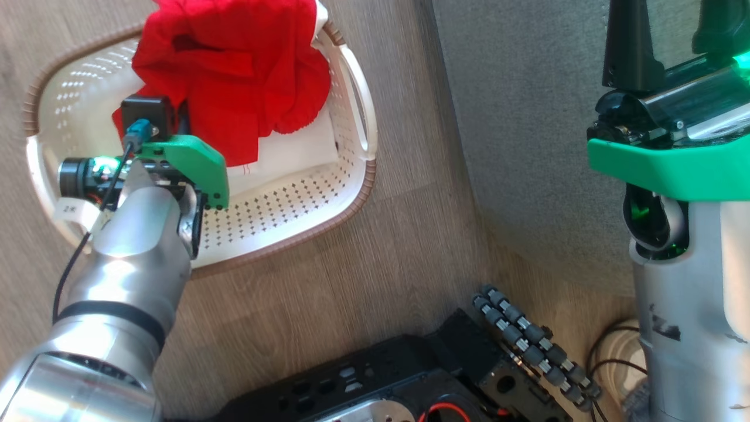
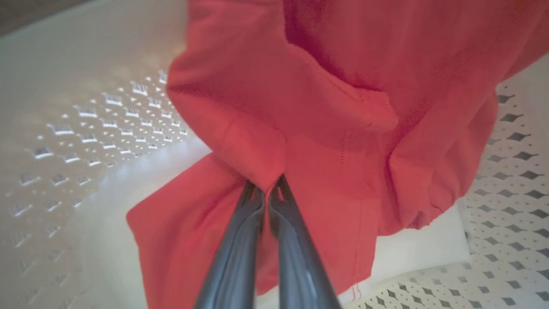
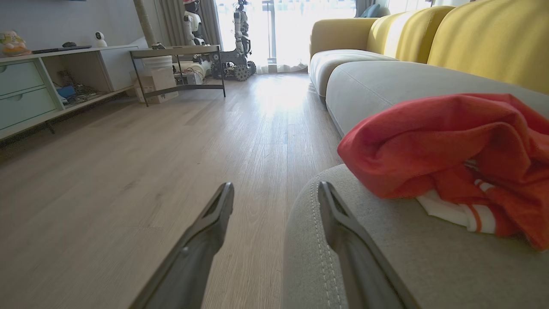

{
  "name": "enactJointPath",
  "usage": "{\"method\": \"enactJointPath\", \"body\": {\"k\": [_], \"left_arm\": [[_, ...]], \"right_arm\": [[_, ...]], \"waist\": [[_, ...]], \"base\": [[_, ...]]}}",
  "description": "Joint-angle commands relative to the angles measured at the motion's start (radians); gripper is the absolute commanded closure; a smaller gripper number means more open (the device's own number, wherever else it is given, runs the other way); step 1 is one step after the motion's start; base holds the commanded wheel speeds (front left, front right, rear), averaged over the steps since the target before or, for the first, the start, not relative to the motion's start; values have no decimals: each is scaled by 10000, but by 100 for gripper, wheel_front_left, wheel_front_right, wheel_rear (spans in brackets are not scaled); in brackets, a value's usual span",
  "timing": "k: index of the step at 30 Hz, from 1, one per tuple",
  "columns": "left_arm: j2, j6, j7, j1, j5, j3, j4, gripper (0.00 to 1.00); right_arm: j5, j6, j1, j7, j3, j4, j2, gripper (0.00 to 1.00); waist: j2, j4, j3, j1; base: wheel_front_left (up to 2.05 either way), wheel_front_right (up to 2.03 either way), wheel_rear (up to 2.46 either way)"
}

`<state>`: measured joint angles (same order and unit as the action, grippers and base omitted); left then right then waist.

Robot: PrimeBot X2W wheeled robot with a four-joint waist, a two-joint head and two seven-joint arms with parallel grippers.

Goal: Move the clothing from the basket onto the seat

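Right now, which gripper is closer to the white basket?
Left. The left gripper is inside the basket, shut on a red garment; the right gripper hangs open at the edge of the grey seat, away from the basket.

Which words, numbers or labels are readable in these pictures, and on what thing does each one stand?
"2K" (perhaps; blurred): white tag on the left arm's cable.
Dark marks on the right forearm: too smeared to read.
No other text is readable.
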<state>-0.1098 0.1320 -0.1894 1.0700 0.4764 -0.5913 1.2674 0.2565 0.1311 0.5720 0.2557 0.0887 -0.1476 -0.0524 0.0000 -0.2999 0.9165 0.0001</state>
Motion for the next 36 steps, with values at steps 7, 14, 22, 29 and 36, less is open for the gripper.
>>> {"method": "enactJointPath", "body": {"k": [7, 14, 22, 29, 36], "left_arm": [[195, -275, -602, -658, 133, 92, -435, 100], [392, -502, -717, -1363, 29, -64, -1492, 100], [462, -754, -722, -2141, -108, -287, -2485, 100], [491, -1036, -545, -2540, -54, -568, -3028, 100], [474, -1180, 43, -2917, 57, -805, -3867, 100]], "right_arm": [[-111, -4, -330, 61, -19, 382, 22, 0], [-492, -4, -875, 61, -53, 1529, 22, 0], [-832, -4, -1739, 61, -11, 2665, 22, 0], [-915, -4, -2777, 61, 93, 3623, 22, 0], [-846, -4, -3774, 61, 356, 4310, 22, 0]], "waist": [[0, 468, -1169, -1], [0, 1075, -3053, -1], [0, 1642, -5066, -1], [0, 2059, -7153, -1], [0, 2284, -8913, -1]], "base": [[0, 0, 0], [0, 0, 0], [0, 0, 0], [0, 0, 0], [0, 0, 0]]}}
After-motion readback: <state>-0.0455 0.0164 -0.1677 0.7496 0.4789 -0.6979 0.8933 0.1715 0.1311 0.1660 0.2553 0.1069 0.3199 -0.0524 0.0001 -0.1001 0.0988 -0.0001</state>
